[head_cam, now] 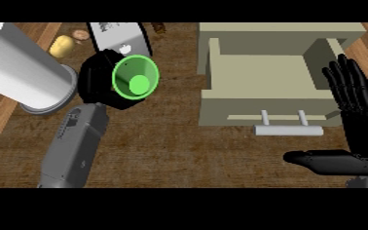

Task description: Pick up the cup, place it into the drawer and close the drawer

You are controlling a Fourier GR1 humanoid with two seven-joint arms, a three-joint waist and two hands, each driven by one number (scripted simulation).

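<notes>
**Cup in hand, drawer standing open**

Nearest the view, the right robot hand (pixel 343 126) rests open, fingers straight and raised, thumb stretched out sideways, just beside the right wall of the drawer (pixel 266 73) and holding nothing. It looks parked there, handy for pushing the front shut later. On the other side, well left of the drawer, a grey forearm (pixel 72 148) rises to the left robot hand (pixel 101 80), whose fingers are curled round the green cup (pixel 135 77). The cup is tipped so its mouth faces the view, and appears lifted off the wooden surface (pixel 173 146); by my reading the carry toward the drawer is the step in hand.

The drawer is pulled out, its beige tray bare, white handle (pixel 289 130) on the near front. The open tray leaves room to lower the cup in from above.

Farther left of the drawer stand a large white cylinder (pixel 32 68) and, beyond the cup, a white box-like object (pixel 119 36) and a yellowish item (pixel 63 46).
</notes>
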